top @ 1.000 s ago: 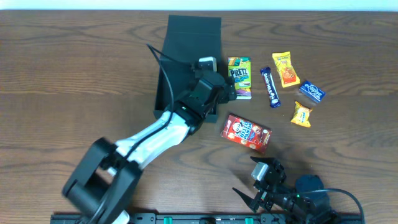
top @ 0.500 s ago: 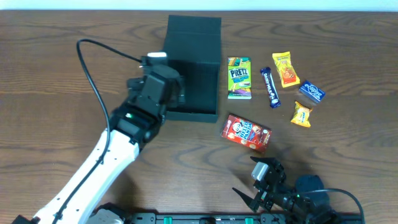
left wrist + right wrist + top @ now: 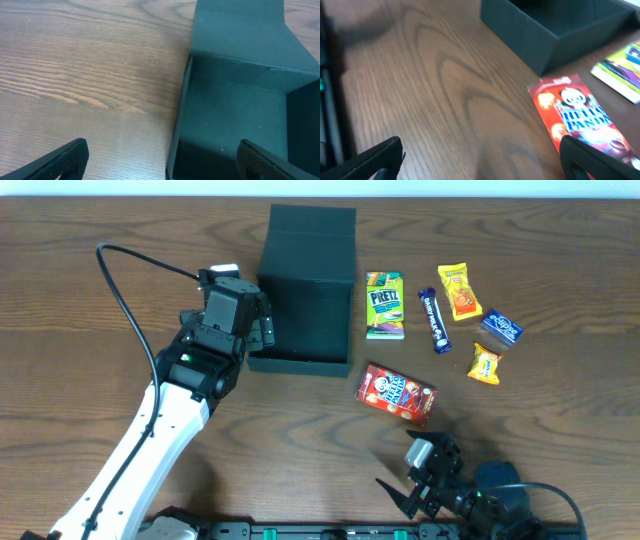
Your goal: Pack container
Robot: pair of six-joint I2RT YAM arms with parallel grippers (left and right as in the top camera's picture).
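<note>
The container (image 3: 305, 280) stands on the table (image 3: 80, 300), a little left of the middle and toward the far edge. Its long axis runs from near to far. The opening looks up, and the flap lid (image 3: 312, 220) is open at the far end.

Only the overhead view shows all the snacks, which lie on the table right of the box: a Pretz packet (image 3: 384, 305), a Hello Panda box (image 3: 397, 393), a dark bar (image 3: 433, 321), an orange packet (image 3: 461, 290), a blue packet (image 3: 501, 327) and a small yellow packet (image 3: 485, 364).

The left wrist view looks into the box. The part of the inside it shows is only dark floor and walls.

The left gripper (image 3: 263, 330) hangs over the left wall with jaws wide, one finger over the table and one over the inside.

The right gripper (image 3: 408, 475) is at the near edge, well apart from the box, jaws wide and holding nothing.
</note>
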